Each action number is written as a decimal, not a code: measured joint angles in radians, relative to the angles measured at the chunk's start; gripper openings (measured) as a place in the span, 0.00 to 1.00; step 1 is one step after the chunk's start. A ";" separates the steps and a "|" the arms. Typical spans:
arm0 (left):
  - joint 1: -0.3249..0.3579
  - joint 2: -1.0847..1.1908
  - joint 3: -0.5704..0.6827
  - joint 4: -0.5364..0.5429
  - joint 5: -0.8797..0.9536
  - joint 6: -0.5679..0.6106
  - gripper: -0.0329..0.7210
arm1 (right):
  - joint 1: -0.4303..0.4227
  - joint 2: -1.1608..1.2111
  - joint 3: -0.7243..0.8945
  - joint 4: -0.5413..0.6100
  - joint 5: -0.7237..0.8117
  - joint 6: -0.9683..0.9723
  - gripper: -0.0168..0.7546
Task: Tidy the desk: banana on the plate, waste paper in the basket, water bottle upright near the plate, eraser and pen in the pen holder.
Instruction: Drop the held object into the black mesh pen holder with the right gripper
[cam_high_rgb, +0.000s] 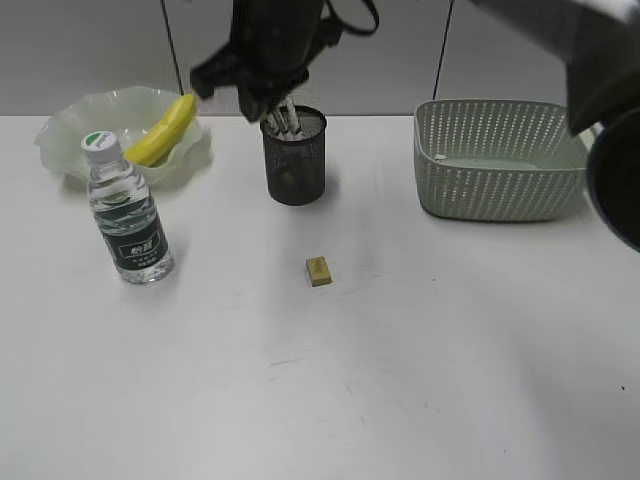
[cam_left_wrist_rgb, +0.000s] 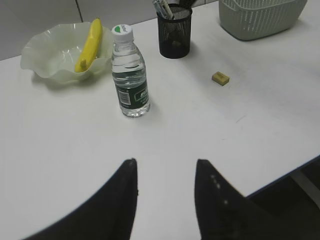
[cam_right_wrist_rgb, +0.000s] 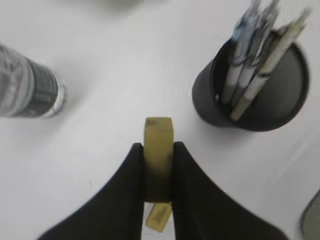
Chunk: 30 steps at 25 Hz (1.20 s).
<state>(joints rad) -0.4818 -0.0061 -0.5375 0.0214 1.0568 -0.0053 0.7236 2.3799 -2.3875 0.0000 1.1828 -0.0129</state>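
— Well, start big: what's on the desk (cam_high_rgb: 450, 380)?

— Far right, the green basket (cam_high_rgb: 500, 175). Far left, the wavy-rimmed plate (cam_high_rgb: 60, 140), with the banana (cam_high_rgb: 168, 128) lying in it, one end leaning on the rim. The water bottle (cam_high_rgb: 128, 215) stands upright just in front of the plate, cap on.

— And the pen holder (cam_high_rgb: 295, 160)?

— Far middle, between plate and basket, upright, with several pens (cam_right_wrist_rgb: 250, 70) standing in it.

— Tools?

— The left gripper (cam_left_wrist_rgb: 165, 195) hangs over the near part of the desk, fingers apart, nothing between them. The right gripper (cam_right_wrist_rgb: 158, 150) is pinched on a yellowish block (cam_right_wrist_rgb: 158, 135) held on edge, with the bottle to one side of it and the pen holder to the other.

— Is that the eraser?

— Cannot tell. The exterior and left wrist views show the eraser (cam_high_rgb: 319, 271) lying flat on the bare desk, nearer than the pen holder, apart from everything. The right wrist view also shows a small tan piece (cam_right_wrist_rgb: 157, 218) below the fingers.
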 joint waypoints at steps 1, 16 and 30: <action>0.000 0.000 0.000 0.000 0.000 0.000 0.43 | 0.001 -0.017 -0.029 -0.006 0.000 0.000 0.18; 0.000 0.000 0.000 0.000 0.000 0.000 0.43 | -0.113 0.046 -0.113 -0.044 -0.133 0.108 0.18; 0.000 0.000 0.000 0.000 0.000 0.000 0.43 | -0.118 0.178 -0.114 -0.025 -0.217 0.132 0.18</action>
<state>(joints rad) -0.4818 -0.0061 -0.5375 0.0214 1.0568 -0.0053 0.6059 2.5575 -2.5015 -0.0252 0.9662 0.1194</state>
